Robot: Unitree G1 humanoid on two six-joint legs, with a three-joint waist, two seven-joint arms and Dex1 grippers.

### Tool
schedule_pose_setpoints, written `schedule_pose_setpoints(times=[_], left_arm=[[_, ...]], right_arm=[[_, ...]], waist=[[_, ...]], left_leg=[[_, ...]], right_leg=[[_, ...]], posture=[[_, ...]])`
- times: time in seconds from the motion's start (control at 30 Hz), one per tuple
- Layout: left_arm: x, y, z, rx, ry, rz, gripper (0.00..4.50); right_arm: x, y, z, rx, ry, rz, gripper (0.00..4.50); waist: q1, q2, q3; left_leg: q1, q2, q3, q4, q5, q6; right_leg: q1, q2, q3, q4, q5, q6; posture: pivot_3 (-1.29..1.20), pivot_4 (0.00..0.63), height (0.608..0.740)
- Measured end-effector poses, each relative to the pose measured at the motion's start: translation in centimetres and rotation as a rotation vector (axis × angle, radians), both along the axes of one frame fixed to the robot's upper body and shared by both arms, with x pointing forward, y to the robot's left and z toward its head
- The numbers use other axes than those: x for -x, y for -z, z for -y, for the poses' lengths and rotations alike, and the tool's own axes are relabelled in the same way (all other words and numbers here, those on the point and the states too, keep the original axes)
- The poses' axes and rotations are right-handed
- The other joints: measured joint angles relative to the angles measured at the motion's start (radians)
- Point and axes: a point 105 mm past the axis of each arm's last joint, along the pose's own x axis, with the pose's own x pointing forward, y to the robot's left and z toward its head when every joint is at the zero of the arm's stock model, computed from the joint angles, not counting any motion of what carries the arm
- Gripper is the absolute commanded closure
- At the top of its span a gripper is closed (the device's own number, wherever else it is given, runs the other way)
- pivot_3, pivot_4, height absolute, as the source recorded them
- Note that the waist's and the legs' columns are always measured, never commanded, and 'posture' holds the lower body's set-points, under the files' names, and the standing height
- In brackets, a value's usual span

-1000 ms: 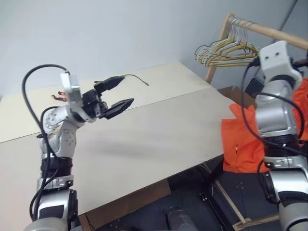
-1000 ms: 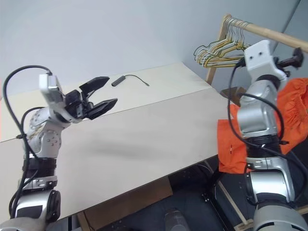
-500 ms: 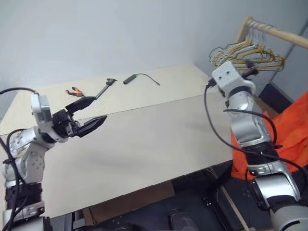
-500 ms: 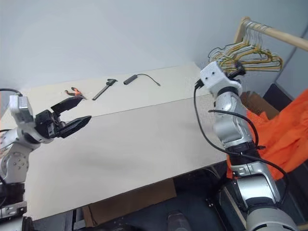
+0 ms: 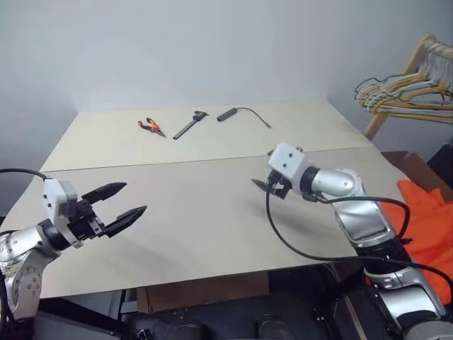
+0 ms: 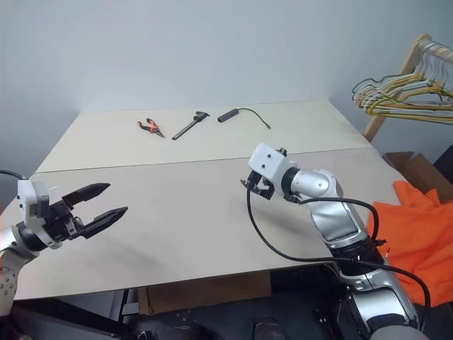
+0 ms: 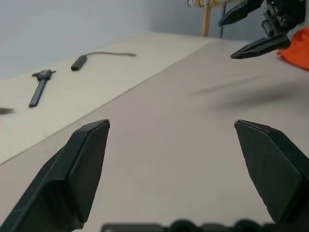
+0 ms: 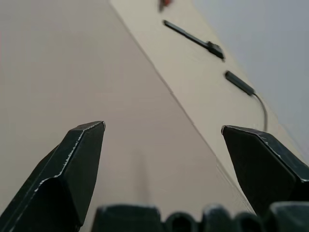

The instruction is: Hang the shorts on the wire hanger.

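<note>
Bright orange shorts (image 5: 428, 227); beige table (image 5: 212, 212); black fingers (image 7: 82, 164).

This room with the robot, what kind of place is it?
Probably a workshop or test room, not a home: a plain beige table against a bare wall carries orange-handled pliers and a black hand tool, beside a wooden rack of wire hangers.

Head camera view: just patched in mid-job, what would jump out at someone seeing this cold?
First, the bright orange shorts, lying off the table's right edge, untouched. Next, both arms held over the pale table, each pincer open and empty: the left pincer at the near left, the right pincer near the middle. Then the bunch of hangers on the wooden rail at far right, and small tools along the table's far edge.
</note>
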Motion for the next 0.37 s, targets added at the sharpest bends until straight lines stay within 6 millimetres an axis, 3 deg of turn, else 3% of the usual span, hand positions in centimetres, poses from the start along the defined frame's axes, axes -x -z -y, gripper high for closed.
schedule_pose_setpoints(times=[0.37], left_arm=[[0.23,-0.1,0.85,-0.029,-0.005,0.011,0.0]], right_arm=[[0.01,0.58,-0.64,0.036,-0.026,0.016,0.01]], waist=[[0.023,-0.002,-0.001]], left_leg=[[-0.008,0.0,0.001,-0.001,0.002,-0.002]], right_leg=[[-0.009,0.003,0.0,0.002,0.0,-0.002]], posture=[[0.11,0.0,0.74]])
